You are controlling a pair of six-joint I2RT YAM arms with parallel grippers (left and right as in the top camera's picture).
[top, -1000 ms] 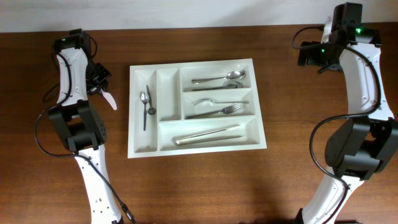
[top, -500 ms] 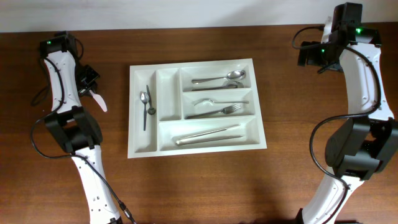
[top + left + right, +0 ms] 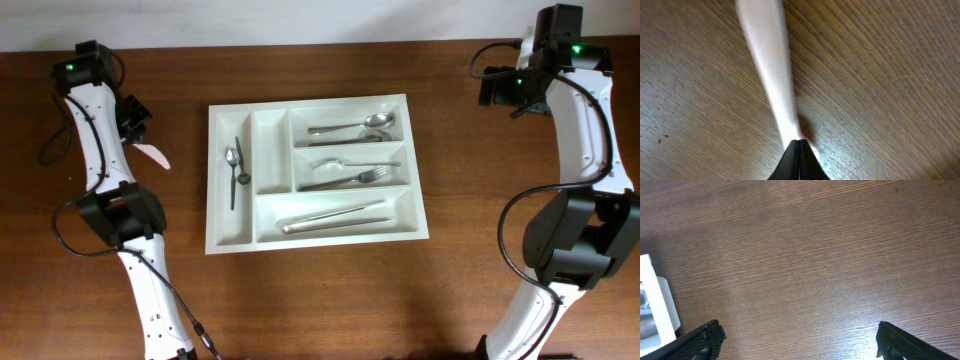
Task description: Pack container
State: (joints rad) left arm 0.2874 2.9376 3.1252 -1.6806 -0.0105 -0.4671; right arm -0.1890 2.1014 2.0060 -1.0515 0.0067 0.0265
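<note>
White plastic against dark wood: the container, a five-compartment cutlery tray, lies flat in the middle of the bench, between the two arms and apart from both. Packing looks close to done. The left narrow compartment holds a teaspoon with a smaller, darker utensil beside it. The narrow compartment next to it is bare. Of the three long compartments, the far one carries spoons, the middle one forks, and the near one what looks like one or two table knives. No loose metal cutlery shows on the bench in the overhead view. The one thing outside the tray is a white strip, flat and elongated, possibly a plastic utensil, though it is too blurred to name. The left end effector is clenched, and its fingertips appear to pinch one end of that strip, well left of the tray and low over the wood. If the strip belongs in the set, placing it, perhaps in the bare narrow slot, would be what remains. The right end effector is released, fingers spread wide with nothing between them, over bare bench beyond the tray's far right corner.
</note>
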